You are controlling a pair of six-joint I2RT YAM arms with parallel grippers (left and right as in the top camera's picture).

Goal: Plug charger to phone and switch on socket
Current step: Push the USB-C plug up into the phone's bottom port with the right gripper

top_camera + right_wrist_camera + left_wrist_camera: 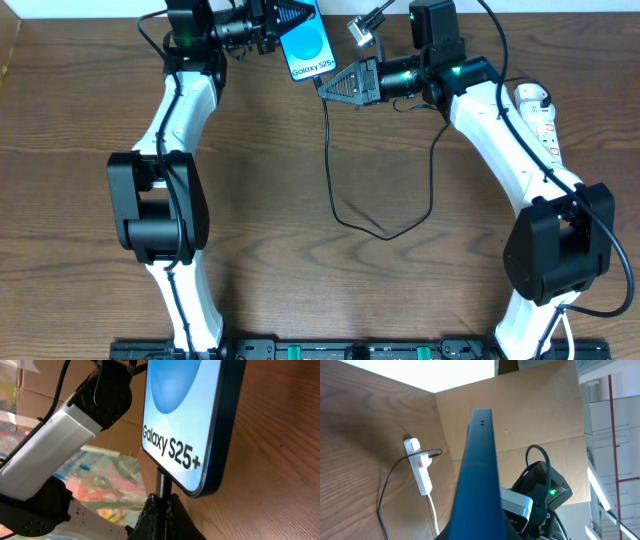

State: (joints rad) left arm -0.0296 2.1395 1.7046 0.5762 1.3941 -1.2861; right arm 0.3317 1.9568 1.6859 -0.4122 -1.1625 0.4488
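At 12 o'clock: phone, left gripper clenched on it
Right gripper: pinching charger tip at phone's bottom edge
Socket: 2 o'clock, flat on table

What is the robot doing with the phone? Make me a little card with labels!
phone: held up, blue screen says Galaxy S25+
left gripper: shut on the phone's end away from the writing
right gripper: shut on the charger tip
charger tip: meets the phone's bottom edge; whether it is fully in, cannot tell
socket: white strip lying on the table, the charger's cable runs to it
socket switch: on or off, cannot tell
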